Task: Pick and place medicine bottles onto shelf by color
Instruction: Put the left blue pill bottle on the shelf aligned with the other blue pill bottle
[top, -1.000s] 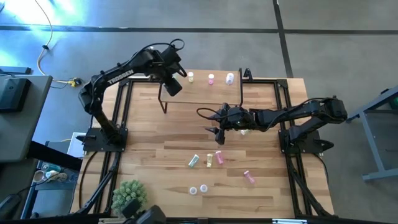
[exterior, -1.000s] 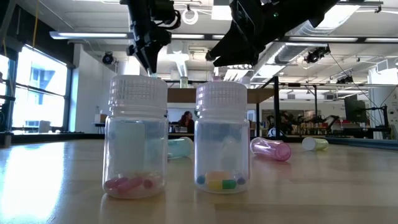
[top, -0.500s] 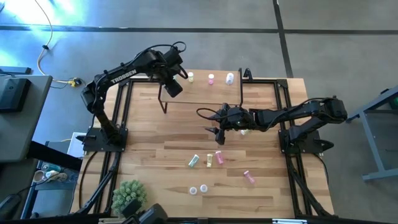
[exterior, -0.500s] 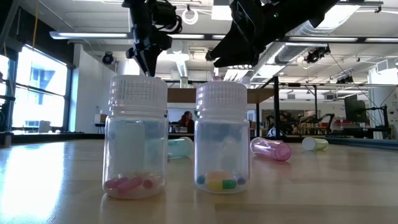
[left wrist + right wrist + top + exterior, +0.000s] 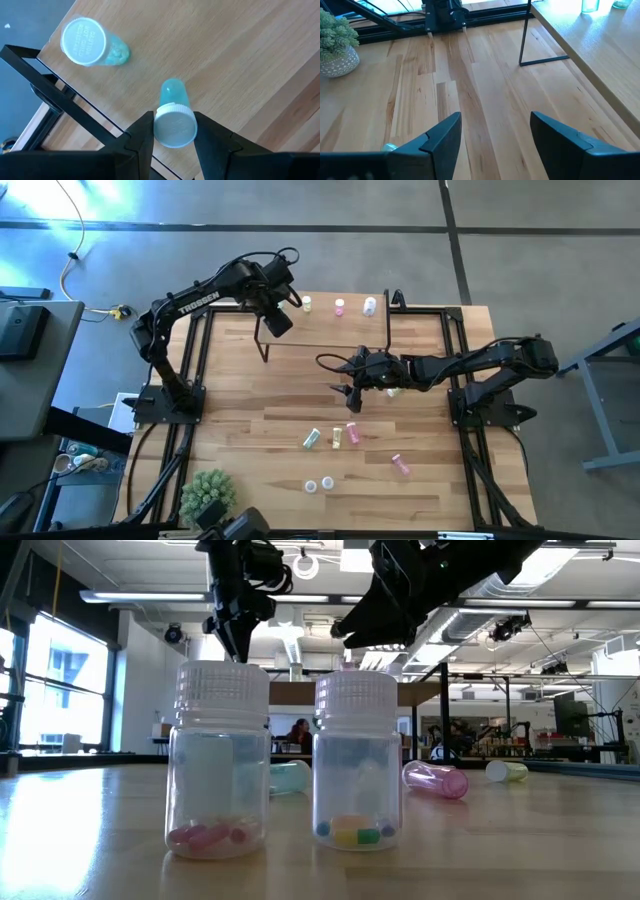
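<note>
We have our left pincer [image 5: 172, 142] clamped on a pale green medicine bottle [image 5: 173, 117], gripped at its white cap so the body hangs below the fingers, upright and ready to be stood down. It hangs above the shelf [image 5: 240, 60], just beside another green bottle [image 5: 89, 42] already standing near the shelf's corner; we judge the pairing deliberate, since the task sorts by colour and green belongs with green. In the overhead view the left pincer [image 5: 277, 317] sits over the shelf's left end [image 5: 330, 330].

Our right pincer [image 5: 495, 135] has its fingers wide apart and holds nothing. It hovers over the bare bench [image 5: 470, 100] in front of the shelf, and in the overhead view [image 5: 350, 395] it is near the cluster of loose bottles, but it is staying still, which we take as idling.

Counting from above: three bottles stand in a row at the shelf's far edge, one yellowish [image 5: 307, 304], one pink [image 5: 340, 306], one whitish [image 5: 370, 305]. On the bench three lie in a close group, a green one [image 5: 312, 439], a yellow one [image 5: 337, 437] and a pink one [image 5: 352, 433]; a further pink one [image 5: 401, 465] lies apart to the right. Two stand upright near the front edge [image 5: 311, 486] [image 5: 327, 482]; the level view shows the first holding pink capsules [image 5: 222, 760] and the second mixed ones [image 5: 357, 760]. Another pale bottle [image 5: 393, 391] peeks from beneath the right arm. A small potted plant [image 5: 208, 492] sits at the front left corner.
</note>
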Controlling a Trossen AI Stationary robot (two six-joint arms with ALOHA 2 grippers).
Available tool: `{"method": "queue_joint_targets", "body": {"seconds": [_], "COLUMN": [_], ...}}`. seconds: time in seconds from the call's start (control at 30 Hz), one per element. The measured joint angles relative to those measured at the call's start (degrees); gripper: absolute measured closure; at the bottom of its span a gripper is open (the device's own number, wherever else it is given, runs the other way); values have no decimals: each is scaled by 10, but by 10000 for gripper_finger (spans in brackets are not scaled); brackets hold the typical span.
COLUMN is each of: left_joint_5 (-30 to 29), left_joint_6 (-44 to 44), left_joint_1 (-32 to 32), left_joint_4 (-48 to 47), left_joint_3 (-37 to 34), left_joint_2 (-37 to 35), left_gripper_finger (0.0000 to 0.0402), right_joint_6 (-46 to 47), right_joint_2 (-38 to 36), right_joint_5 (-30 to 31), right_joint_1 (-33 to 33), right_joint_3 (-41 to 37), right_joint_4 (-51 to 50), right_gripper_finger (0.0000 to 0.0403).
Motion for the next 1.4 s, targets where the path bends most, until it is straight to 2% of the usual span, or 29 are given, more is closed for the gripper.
{"method": "queue_joint_targets", "body": {"seconds": [0.37, 1.4], "left_joint_5": [-2, -3], "left_joint_6": [5, 4], "left_joint_1": [0, -14], "left_joint_4": [-39, -57], "left_joint_3": [53, 55], "left_joint_2": [2, 36], "left_gripper_finger": [288, 288], "right_joint_6": [0, 6], "right_joint_2": [0, 0], "right_joint_5": [0, 0], "right_joint_1": [0, 0], "right_joint_3": [0, 0], "right_joint_4": [0, -25], "right_gripper_finger": [175, 175]}}
